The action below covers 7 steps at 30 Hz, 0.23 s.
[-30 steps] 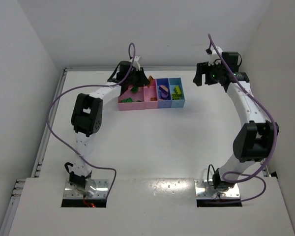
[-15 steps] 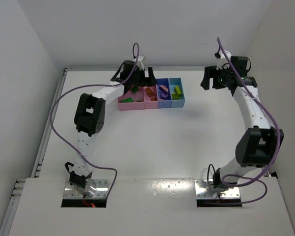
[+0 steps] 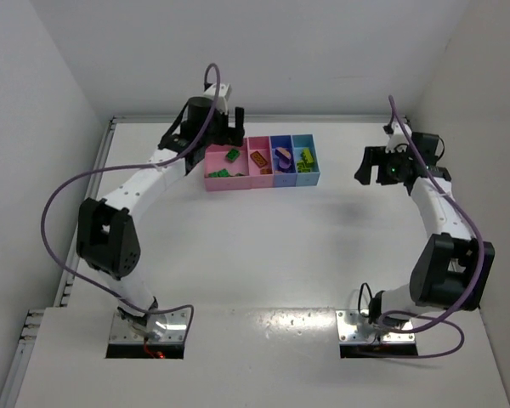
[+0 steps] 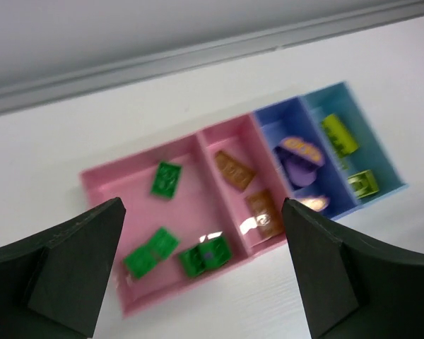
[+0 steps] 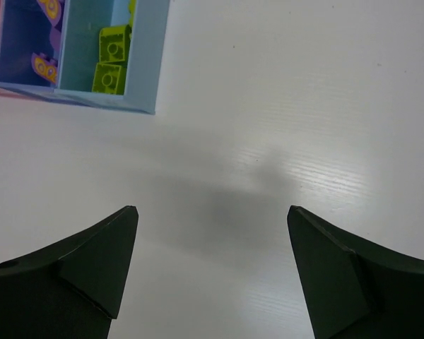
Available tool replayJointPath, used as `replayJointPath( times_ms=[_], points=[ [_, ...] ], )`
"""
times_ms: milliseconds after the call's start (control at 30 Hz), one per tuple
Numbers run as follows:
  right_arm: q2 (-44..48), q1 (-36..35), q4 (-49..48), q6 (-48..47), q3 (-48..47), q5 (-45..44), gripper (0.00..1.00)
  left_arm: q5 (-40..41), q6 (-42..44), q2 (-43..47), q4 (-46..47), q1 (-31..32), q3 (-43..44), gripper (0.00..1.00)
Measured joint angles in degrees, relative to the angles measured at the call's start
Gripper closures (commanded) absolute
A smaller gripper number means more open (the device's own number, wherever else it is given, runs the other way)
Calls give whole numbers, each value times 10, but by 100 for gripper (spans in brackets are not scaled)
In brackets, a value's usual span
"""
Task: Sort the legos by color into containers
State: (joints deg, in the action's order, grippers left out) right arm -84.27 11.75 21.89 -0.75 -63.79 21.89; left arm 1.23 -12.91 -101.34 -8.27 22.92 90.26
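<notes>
The near stretch of the table [image 3: 263, 255] is lying bare in the overhead view. Farther out on the right side, the right tool [image 3: 370, 166] is hovering over open table just beside the containers [image 3: 238, 184], its fingers spread wide and gripping nothing.

In the left wrist view, the legos are lying in the trays by colour. Several green bricks [image 4: 166, 178] are sitting in the wide pink tray [image 4: 127, 198] and two salmon bricks [image 4: 233, 169] in the narrow pink tray [image 4: 215, 141]. Purple bricks [image 4: 300, 159] are resting in the purple-blue tray [image 4: 268, 123] and three yellow-green bricks [image 4: 339, 134] in the light blue tray [image 4: 332, 106]. No brick is showing loose on the table, so the sorting is looking finished.

These bricks are looking light, rigid and smooth, so a pinch is likely slipping unless it is squeezing two flat opposite side walls rather than the studded top. Any brick lying close against a tray wall is leaving little room for a finger.

Farthest back, the left tool [image 4: 201, 212] is hanging above the pink trays, fully spread and carrying nothing.
</notes>
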Motion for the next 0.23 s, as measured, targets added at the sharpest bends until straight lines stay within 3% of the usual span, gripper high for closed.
replayJointPath(
  times_ms=[233],
  points=[
    [14, 13, -36, 1, 75, 16, 11, 88, 9, 70, -24, -25, -179, 0]
  ],
)
